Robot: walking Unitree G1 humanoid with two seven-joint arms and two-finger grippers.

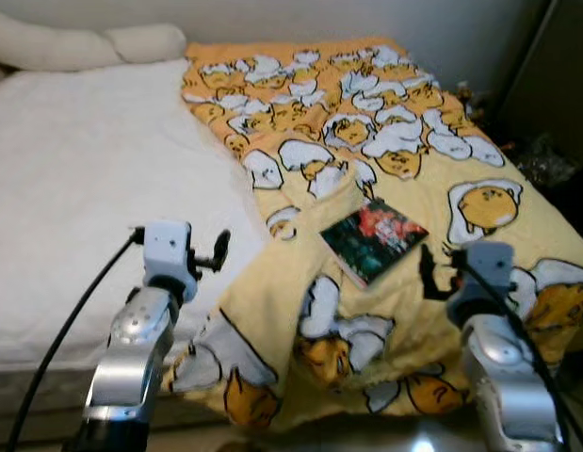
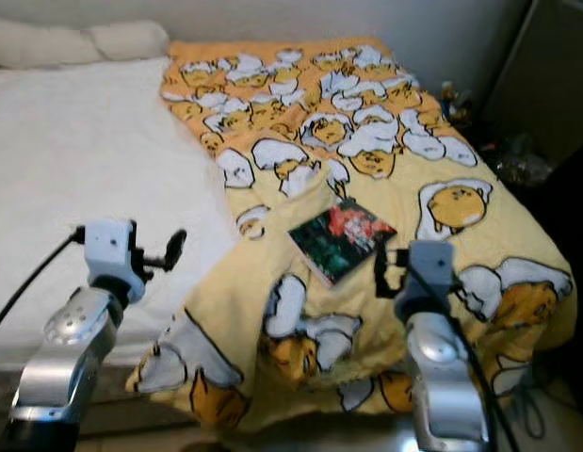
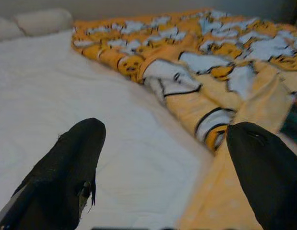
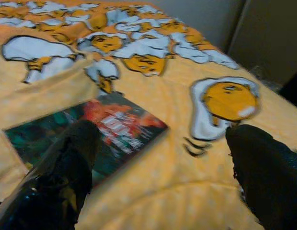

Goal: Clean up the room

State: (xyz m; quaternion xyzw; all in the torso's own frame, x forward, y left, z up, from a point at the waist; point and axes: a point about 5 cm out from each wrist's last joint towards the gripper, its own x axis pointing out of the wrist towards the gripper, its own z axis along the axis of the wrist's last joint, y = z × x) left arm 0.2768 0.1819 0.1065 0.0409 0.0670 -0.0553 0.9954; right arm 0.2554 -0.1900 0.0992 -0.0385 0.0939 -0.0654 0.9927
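From the head views, a yellow quilt printed with white-and-orange egg cartoons [image 1: 385, 188] lies rumpled over the right half of a bed with a white sheet [image 1: 84, 188], with pale pillows [image 1: 74, 42] along the wall. A dark paperback book with a red-and-green cover [image 1: 374, 239] rests on the quilt, near the bed's front edge. The left hand [image 1: 218, 252] hovers over the sheet just beside the quilt's edge; the right hand [image 1: 429, 268] hangs just beside the book's near corner.

The left wrist view looks over bare sheet toward the quilt's folded border [image 3: 186, 96], its fingers [image 3: 66, 172] released and spread wide, holding nothing.

The right wrist view shows the book [image 4: 90, 129] off to the left, partly behind one finger [image 4: 57, 182], with both fingers parted and empty.

Judging by this, the book is being lifted off first. The right hand should probably slide one finger under the book's free edge, since soft bedding gives way.

The head views show dark clutter [image 1: 545, 160] beside the bed, which the wrist cameras miss; the right wrist view reveals the cover's detail.
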